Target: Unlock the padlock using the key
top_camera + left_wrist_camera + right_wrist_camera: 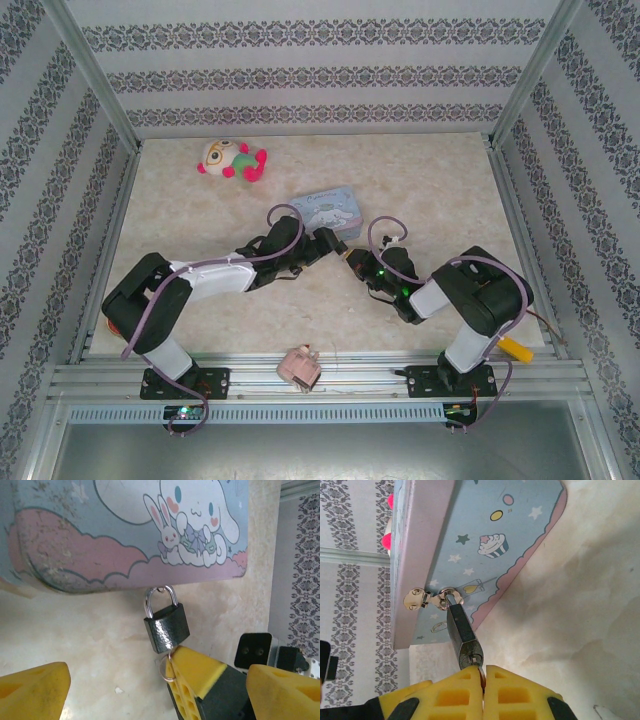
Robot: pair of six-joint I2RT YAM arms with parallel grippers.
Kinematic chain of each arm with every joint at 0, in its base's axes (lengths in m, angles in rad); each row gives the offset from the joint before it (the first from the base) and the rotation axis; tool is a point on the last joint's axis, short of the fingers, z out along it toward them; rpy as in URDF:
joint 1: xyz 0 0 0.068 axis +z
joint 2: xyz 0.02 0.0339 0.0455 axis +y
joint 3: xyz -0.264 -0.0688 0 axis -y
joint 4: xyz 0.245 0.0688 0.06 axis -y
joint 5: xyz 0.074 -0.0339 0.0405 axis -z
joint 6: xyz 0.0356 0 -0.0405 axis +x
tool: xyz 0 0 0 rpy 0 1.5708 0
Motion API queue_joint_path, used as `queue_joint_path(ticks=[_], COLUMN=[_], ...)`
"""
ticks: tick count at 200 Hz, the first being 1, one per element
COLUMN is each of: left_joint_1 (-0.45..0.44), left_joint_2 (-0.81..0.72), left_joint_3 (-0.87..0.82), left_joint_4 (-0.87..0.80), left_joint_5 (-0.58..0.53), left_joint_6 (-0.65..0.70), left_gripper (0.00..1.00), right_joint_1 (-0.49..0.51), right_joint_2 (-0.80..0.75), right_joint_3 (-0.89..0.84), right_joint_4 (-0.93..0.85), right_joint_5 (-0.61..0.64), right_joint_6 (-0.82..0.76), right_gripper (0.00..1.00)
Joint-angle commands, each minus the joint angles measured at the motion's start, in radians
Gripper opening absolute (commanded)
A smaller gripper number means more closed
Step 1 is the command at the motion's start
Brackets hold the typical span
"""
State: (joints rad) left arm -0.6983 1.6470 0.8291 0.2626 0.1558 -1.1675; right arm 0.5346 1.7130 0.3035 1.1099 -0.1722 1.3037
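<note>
The padlock (166,627) hangs from the tin (125,530), just ahead of the left gripper (157,692), whose jaws are spread wide. The right gripper (483,680) clamps the key (481,673) at its keyhole.

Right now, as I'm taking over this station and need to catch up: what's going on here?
The padlock hangs from the hasp of the pale blue cartoon tin. The right gripper is shut at the padlock's underside, apparently pinching the key, hidden between its fingers; a key ring shows beside them. The left gripper is open near the tin, holding nothing. The shackle looks closed.
</note>
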Motion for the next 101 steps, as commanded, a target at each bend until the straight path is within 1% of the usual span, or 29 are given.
queue_joint_path(ticks=[1, 16, 34, 54, 62, 74, 101], left_joint_1=[0.0, 0.0, 0.0, -0.001, -0.002, -0.006, -0.006], left_joint_2=[0.036, 0.056, 0.087, 0.121, 0.132, 0.148, 0.183], left_joint_3=[-0.005, -0.013, -0.033, -0.058, -0.068, -0.083, -0.097], left_joint_4=[0.095, 0.128, 0.224, 0.33, 0.367, 0.415, 0.483], left_joint_5=[-0.029, -0.026, -0.017, -0.005, -0.004, -0.009, -0.002], left_joint_6=[0.035, 0.029, 0.011, -0.017, -0.021, -0.026, -0.036], left_gripper=[0.88, 0.83, 0.76, 0.72, 0.69, 0.64, 0.6], right_joint_1=[0.001, 0.001, 0.001, 0.001, 0.001, 0.001, 0.011], right_joint_2=[0.033, 0.053, 0.089, 0.142, 0.166, 0.186, 0.185], right_joint_3=[-0.018, -0.018, -0.02, -0.023, -0.025, -0.017, -0.005], right_joint_4=[0.055, 0.088, 0.149, 0.237, 0.274, 0.277, 0.276], right_joint_5=[0.02, 0.011, 0.002, -0.007, -0.007, -0.018, -0.02], right_joint_6=[0.046, 0.063, 0.095, 0.132, 0.149, 0.173, 0.16], right_gripper=[0.0, 0.0, 0.0, 0.0, 0.0, 0.0, 0.0])
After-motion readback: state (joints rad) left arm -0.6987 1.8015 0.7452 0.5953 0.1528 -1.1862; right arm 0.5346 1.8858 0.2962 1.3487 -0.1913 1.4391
